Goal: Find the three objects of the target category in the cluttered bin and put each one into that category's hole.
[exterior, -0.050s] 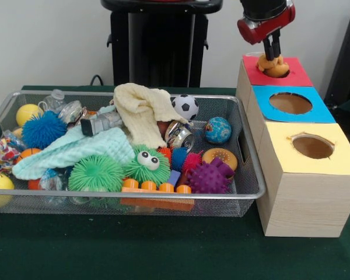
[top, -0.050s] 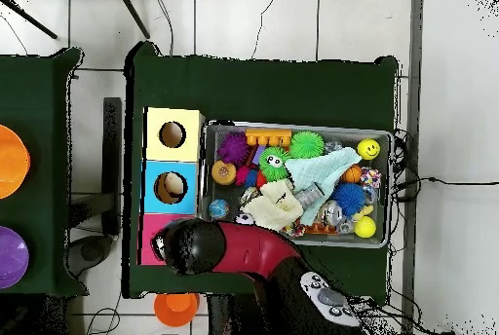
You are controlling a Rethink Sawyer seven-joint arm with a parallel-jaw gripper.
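Green cloth covers the table [exterior, -0.050s: 163,256], bare along its near edge. In the front view the bin fills the left and middle of the table, and the box stands just beside its right wall, running from near to far. The box has three tops, each with a round hole: yellow top [exterior, -0.050s: 332,157] nearest, blue top [exterior, -0.050s: 318,111] in the middle, red top [exterior, -0.050s: 297,76] farthest.

Red and black, the arm [top, -0.050s: 244,248] comes down over the far right, and in the overhead view its bulk hides most of the red top. The gripper [exterior, -0.050s: 273,57] hangs at a tilt over the red hole, its dark fingers [exterior, -0.050s: 276,44] closed narrowly on an orange toy [exterior, -0.050s: 274,67], which sits at the mouth of that hole, partly below the rim.

The bin is heaped: a cream cloth [exterior, -0.050s: 143,111] and a mint cloth [exterior, -0.050s: 76,151] lie across the middle, with a green spiky ball [exterior, -0.050s: 96,173], a blue spiky ball [exterior, -0.050s: 44,129], a purple spiky ball [exterior, -0.050s: 210,178] and a small soccer ball [exterior, -0.050s: 185,106] round them. Little open room shows inside the bin.
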